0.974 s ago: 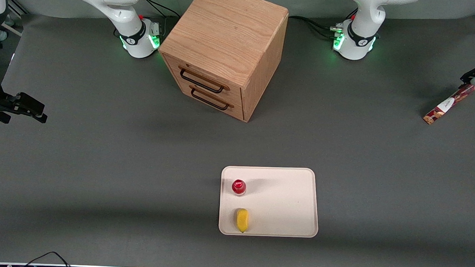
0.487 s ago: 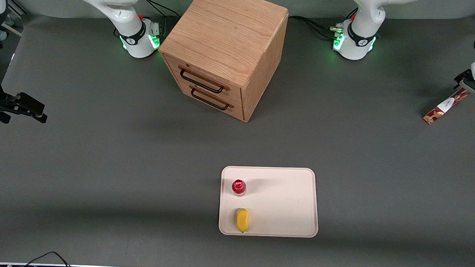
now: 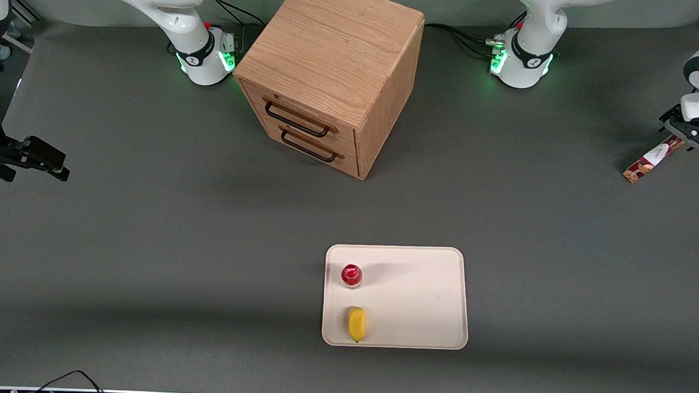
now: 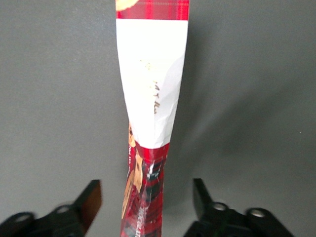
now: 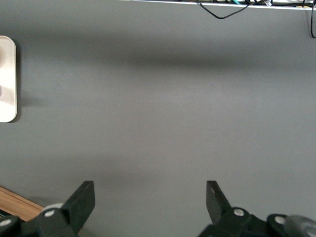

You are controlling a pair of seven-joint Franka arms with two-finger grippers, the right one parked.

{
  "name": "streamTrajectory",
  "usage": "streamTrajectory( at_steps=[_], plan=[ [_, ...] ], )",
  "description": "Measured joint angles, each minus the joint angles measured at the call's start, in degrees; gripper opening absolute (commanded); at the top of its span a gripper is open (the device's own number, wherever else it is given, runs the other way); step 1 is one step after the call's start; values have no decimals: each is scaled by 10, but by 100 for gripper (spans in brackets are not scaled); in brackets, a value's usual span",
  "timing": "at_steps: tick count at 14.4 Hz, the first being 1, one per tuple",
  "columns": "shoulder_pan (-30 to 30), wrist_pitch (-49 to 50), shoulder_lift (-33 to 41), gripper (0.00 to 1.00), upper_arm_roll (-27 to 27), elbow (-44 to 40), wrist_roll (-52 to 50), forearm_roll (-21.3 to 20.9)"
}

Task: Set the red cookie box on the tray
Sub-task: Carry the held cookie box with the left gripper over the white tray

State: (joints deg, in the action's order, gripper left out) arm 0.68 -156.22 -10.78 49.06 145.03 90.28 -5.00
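Observation:
The red cookie box [image 3: 651,159] lies flat on the grey table at the working arm's end, a long dark red carton with a white patch. My gripper [image 3: 690,137] hangs over the box's end that is farther from the front camera, hiding that end. In the left wrist view the box [image 4: 150,98] runs straight out between my fingers [image 4: 90,200], which stand open on either side of it without touching; the gripper [image 4: 146,202] straddles it. The cream-white tray [image 3: 421,295] lies well nearer the front camera, toward the table's middle.
On the tray stand a small red-capped bottle [image 3: 351,275] and a yellow item [image 3: 356,323]. A wooden drawer cabinet [image 3: 330,73] with two handles stands between the arm bases. The tray's edge [image 5: 7,79] shows in the right wrist view.
My gripper has moved in from the table's edge toward the box and now sits over its end, covering more of the carton. The box has not moved.

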Motion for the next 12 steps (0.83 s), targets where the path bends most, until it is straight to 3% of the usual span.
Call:
streamTrajectory(
  at_steps=[3, 10, 12],
  plan=[
    [0, -3, -4, 1, -7, 0, 0, 1],
    [0, -7, -4, 0, -30, -4, 0, 4],
    [1, 39, 3, 0, -55, -28, -5, 23]
  ],
)
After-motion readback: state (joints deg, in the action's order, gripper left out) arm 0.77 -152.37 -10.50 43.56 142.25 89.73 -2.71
